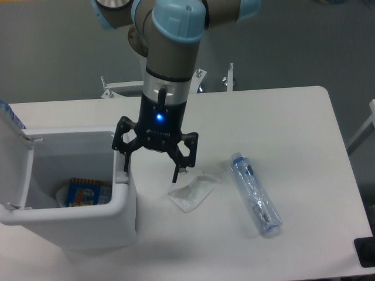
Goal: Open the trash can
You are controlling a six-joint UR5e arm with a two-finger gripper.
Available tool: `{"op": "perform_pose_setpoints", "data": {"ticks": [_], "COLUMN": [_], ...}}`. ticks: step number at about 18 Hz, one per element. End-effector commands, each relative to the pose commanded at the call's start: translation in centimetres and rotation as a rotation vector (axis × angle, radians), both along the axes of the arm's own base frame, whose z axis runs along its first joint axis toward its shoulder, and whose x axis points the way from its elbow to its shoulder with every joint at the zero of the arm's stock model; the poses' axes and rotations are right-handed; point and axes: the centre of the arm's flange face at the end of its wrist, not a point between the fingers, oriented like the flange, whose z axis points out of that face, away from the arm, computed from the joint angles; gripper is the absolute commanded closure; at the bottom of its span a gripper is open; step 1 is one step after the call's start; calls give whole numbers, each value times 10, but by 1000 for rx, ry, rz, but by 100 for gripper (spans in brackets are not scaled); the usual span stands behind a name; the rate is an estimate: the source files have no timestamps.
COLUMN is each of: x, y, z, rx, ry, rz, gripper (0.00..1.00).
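The gripper (150, 167) is hanging near the middle of the picture with its two black fingers spread apart, holding nothing. One finger is reaching down by the right wall of the trash can (123, 202), close to its rim; whether it is touching is hard to tell. The other finger is pointing down over the table (293, 117), just above a flat white packet (193, 192). The fingers are probably sitting there because that is the side where the lid gets pushed open.

The trash can is sitting at about 8 o'clock from the gripper. Its lid (14, 161) is standing up on the left side, so the can looks open already. Inside, a blue and orange box (88, 192) is lying at the bottom.

At about 4 o'clock, a clear plastic bottle (255, 195) is lying on its side, well apart from the can.
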Motion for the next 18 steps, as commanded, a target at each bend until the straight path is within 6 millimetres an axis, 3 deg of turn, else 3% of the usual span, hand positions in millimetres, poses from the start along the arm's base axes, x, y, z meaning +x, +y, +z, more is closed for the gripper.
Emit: {"op": "perform_pose_setpoints", "data": {"ticks": [4,6,10,15,18], "x": [-44,-67,-100,-161,-176], "y": [-33,-50,-83,-154,-180], "z": [21,22,5,-9,-9], "rx": [-58,-91,-277,-440,-482], "ry": [118,165,298,356,380], "rz": [127,125,-39,-225,-308], "gripper": [0,0,0,0,0]}}
